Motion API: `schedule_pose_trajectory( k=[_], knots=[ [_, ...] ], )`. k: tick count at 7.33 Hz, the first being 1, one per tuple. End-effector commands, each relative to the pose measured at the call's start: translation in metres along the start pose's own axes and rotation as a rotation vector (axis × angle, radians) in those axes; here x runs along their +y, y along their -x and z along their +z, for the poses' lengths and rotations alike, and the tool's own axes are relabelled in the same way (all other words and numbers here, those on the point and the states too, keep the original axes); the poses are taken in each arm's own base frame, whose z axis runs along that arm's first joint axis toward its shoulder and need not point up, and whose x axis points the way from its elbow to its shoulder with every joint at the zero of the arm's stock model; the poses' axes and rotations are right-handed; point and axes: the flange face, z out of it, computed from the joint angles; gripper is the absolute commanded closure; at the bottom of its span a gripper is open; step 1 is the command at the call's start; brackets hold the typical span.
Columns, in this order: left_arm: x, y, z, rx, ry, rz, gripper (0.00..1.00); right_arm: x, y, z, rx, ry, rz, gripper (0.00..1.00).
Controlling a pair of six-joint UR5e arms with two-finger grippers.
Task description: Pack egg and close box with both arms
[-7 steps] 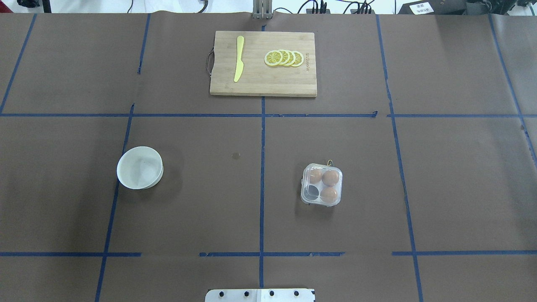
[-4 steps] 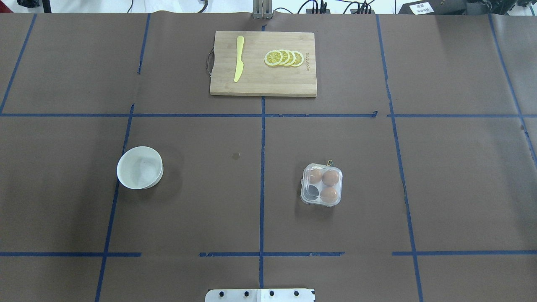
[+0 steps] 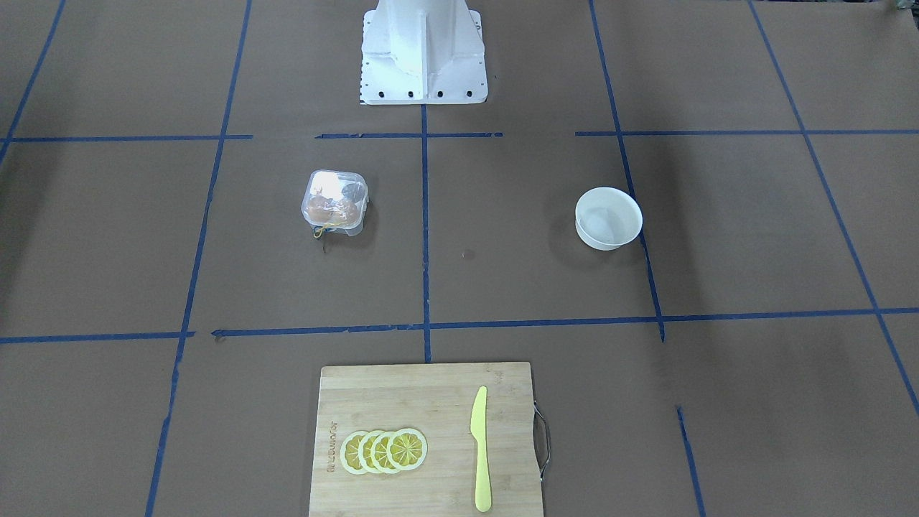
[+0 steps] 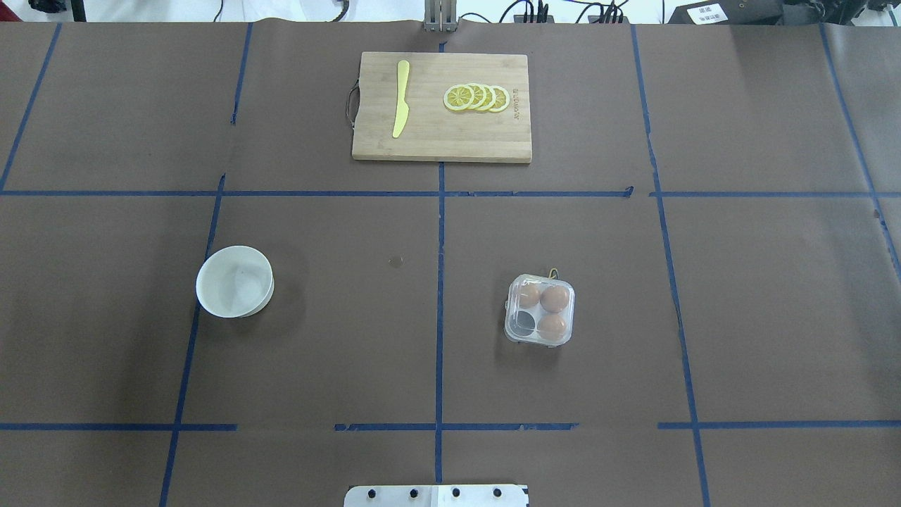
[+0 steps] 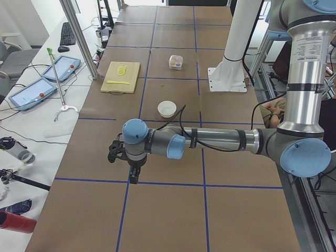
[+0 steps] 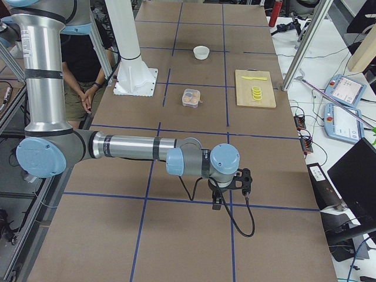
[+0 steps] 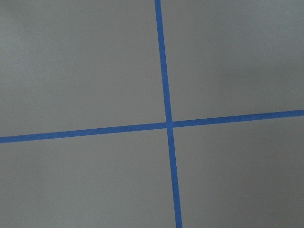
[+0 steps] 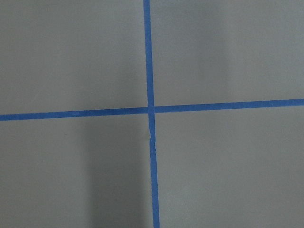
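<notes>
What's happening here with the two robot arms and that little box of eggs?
Nothing is being handled right now. The left arm and the right arm each reach out high over bare table toward opposite ends, far from the box. The box holds three eggs with one cell empty, and its clear lid seems to be down. The white bowl is empty.
</notes>
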Motion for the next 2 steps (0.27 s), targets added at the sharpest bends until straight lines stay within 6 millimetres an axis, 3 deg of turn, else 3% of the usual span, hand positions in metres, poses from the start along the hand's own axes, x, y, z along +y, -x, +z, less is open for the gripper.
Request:
schedule_pose_trajectory(
  k=[1,2],
  knots=[
    [0.0008,0.0009,0.0007,-0.001,0.001,0.000,0.00,0.0000,0.0000,0.0000,0.000,0.000,-0.001,0.00],
    [0.0002,0.0009,0.0008,-0.001,0.001,0.000,0.00,0.0000,0.0000,0.0000,0.000,0.000,-0.001,0.00]
  ],
)
